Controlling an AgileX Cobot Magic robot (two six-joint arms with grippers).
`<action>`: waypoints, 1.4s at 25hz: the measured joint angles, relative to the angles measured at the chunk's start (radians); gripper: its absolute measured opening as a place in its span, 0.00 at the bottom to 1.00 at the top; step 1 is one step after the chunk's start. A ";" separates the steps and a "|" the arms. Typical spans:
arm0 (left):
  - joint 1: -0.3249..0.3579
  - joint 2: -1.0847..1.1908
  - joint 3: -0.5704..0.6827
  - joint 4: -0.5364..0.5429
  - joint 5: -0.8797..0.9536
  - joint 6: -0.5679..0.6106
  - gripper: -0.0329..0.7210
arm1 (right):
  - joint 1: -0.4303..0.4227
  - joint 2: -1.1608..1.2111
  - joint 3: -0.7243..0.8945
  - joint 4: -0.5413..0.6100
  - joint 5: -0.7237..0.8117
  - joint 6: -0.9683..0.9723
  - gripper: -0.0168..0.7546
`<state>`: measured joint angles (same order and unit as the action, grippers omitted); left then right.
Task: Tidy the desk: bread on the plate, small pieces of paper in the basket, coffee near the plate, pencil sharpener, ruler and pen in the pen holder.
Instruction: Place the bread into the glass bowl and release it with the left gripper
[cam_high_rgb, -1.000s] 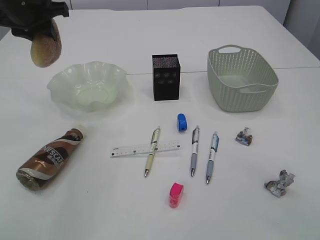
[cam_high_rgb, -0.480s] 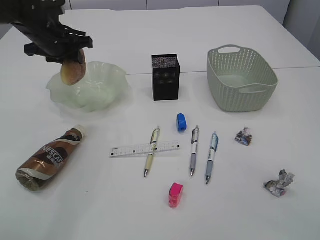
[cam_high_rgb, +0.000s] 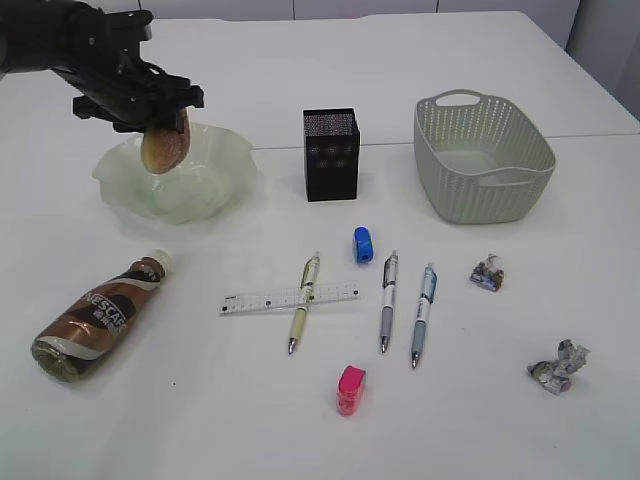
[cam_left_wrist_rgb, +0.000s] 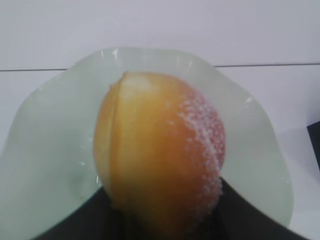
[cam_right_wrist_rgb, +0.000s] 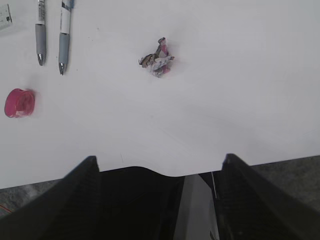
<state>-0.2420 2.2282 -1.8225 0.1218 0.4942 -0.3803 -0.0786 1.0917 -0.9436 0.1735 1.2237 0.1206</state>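
Note:
My left gripper (cam_high_rgb: 160, 128) is shut on the golden-brown bread (cam_high_rgb: 165, 146), hanging over the left part of the pale green plate (cam_high_rgb: 232, 152). In the left wrist view the bread (cam_left_wrist_rgb: 160, 155) fills the middle, above the plate's bowl (cam_left_wrist_rgb: 45, 150). The coffee bottle (cam_high_rgb: 100, 315) lies on its side at the front left. The ruler (cam_high_rgb: 290, 298), three pens (cam_high_rgb: 387, 300) and a blue (cam_high_rgb: 364, 244) and a pink pencil sharpener (cam_high_rgb: 352, 388) lie mid-desk. Paper balls (cam_high_rgb: 488, 273) (cam_high_rgb: 559, 366) lie right. My right gripper (cam_right_wrist_rgb: 160, 162) is open over the desk's front edge.
The black pen holder (cam_high_rgb: 332, 155) stands behind the pens. The grey-green basket (cam_high_rgb: 480, 198) sits at the back right. A seam crosses the white desk (cam_high_rgb: 200, 420) behind the plate. The right wrist view shows one paper ball (cam_right_wrist_rgb: 157, 59) and the pink sharpener (cam_right_wrist_rgb: 19, 102).
My left gripper has carried the bread down and to the right, from high at the far left to just above the plate. Nothing else has moved.

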 joint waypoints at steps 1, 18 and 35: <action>0.000 0.000 0.000 0.000 0.000 0.000 0.38 | 0.000 0.000 0.000 0.000 0.000 0.000 0.76; 0.000 0.000 0.000 0.000 0.047 0.000 0.77 | 0.000 0.000 0.000 -0.054 0.001 0.004 0.76; -0.002 0.003 -0.028 0.044 0.034 0.000 0.83 | 0.000 0.000 0.000 -0.070 0.001 0.024 0.76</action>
<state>-0.2439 2.2316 -1.8501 0.1662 0.5281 -0.3803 -0.0786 1.0917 -0.9436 0.1036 1.2250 0.1443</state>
